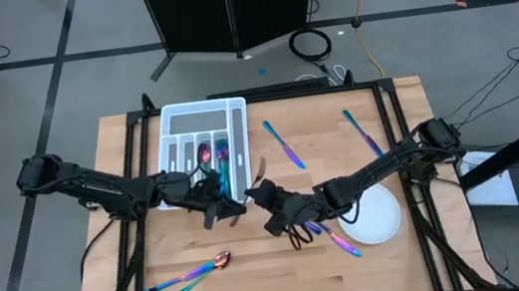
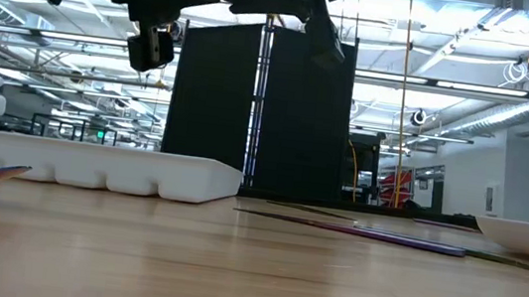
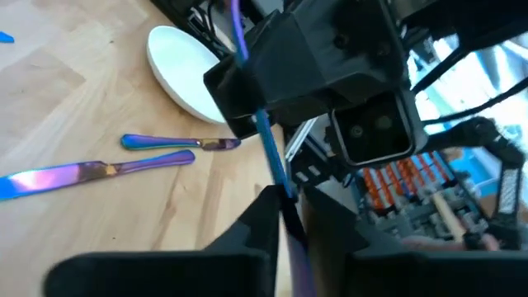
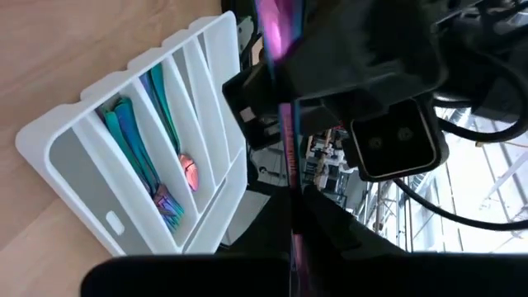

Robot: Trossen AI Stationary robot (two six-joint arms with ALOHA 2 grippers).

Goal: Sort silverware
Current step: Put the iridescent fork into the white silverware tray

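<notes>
Both hands meet mid-tabletop, raised off the wood, just beside the white divided plastic tray (image 1: 200, 133). Right hand (image 4: 294, 216) clenched on a slim iridescent purple-pink utensil (image 4: 285, 124). Left hand (image 3: 286, 216) grips the same piece, which looks blue-violet from its wrist cam. Some rainbow-metal silverware (image 4: 142, 140) already lies in tray slots. Loose pcs: two knives (image 1: 283, 144) behind the arms, spoon+fork (image 1: 188, 274) on near left, more by round white plate (image 1: 377, 215).

Beyond my table, a black partition (image 2: 254, 107) stands on grey floor (image 1: 19, 77) (bright ceiling lights overhead).
</notes>
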